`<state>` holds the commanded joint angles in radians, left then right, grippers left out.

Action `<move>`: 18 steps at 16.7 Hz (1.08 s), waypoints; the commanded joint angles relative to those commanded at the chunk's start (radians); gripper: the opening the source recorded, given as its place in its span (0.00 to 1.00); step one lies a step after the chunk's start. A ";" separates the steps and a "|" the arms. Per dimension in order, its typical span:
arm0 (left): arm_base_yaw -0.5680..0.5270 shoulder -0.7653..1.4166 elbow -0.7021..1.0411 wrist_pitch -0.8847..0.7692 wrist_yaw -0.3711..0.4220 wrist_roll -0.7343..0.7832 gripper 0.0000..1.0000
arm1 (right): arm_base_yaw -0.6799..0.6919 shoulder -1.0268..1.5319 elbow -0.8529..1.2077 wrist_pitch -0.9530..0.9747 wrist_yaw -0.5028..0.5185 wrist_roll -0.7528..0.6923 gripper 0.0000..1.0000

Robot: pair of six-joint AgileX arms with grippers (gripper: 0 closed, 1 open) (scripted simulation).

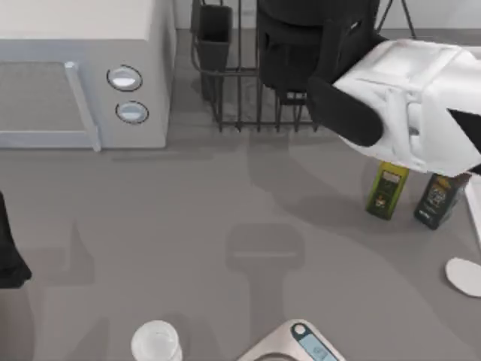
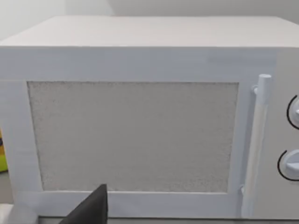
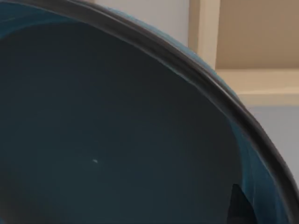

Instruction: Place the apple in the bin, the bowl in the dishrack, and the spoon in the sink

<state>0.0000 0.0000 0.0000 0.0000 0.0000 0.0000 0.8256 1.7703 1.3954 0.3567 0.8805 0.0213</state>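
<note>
Over the dishrack (image 1: 248,105), the bowl's (image 3: 117,140) blue-grey inside.

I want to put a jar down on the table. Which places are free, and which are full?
Free: the wide grey middle, between the microwave, the two bottles and the cup. Crowded: the far side, where the right arm hangs over the dishrack, and the near edge by the scale.
</note>
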 joint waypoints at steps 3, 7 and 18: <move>0.000 0.000 0.000 0.000 0.000 0.000 1.00 | -0.104 0.156 -0.033 0.205 -0.110 -0.005 0.00; 0.000 0.000 0.000 0.000 0.000 0.000 1.00 | -0.189 0.268 -0.061 0.338 -0.209 -0.004 0.00; 0.000 0.000 0.000 0.000 0.000 0.000 1.00 | -0.194 0.274 -0.062 0.344 -0.215 -0.003 0.53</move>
<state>0.0000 0.0000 0.0000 0.0000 0.0000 0.0000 0.6320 2.0445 1.3330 0.7008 0.6651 0.0178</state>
